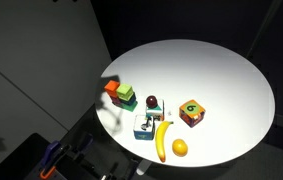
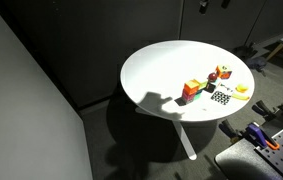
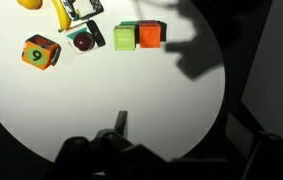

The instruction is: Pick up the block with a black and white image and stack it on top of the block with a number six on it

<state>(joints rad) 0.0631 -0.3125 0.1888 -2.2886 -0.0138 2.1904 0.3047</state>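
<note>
The block with a black and white image (image 1: pixel 144 125) sits near the table's edge beside a banana; it also shows in the wrist view (image 3: pixel 81 8) at the top edge and in an exterior view (image 2: pixel 219 97). The block with a number six (image 1: pixel 191 113) stands apart from it, with orange sides and a green face, and shows in the wrist view (image 3: pixel 41 52) and in an exterior view (image 2: pixel 221 73). My gripper (image 3: pixel 179 128) hangs high above the table, far from both blocks. It looks open and empty; only one finger stands out against the white top.
A round white table (image 1: pixel 221 70) holds a plain green block (image 3: pixel 126 36) touching a plain orange block (image 3: pixel 151 34), a dark red fruit (image 3: pixel 84 41), a banana (image 1: pixel 163 140) and an orange (image 1: pixel 180 148). Dark floor surrounds the table.
</note>
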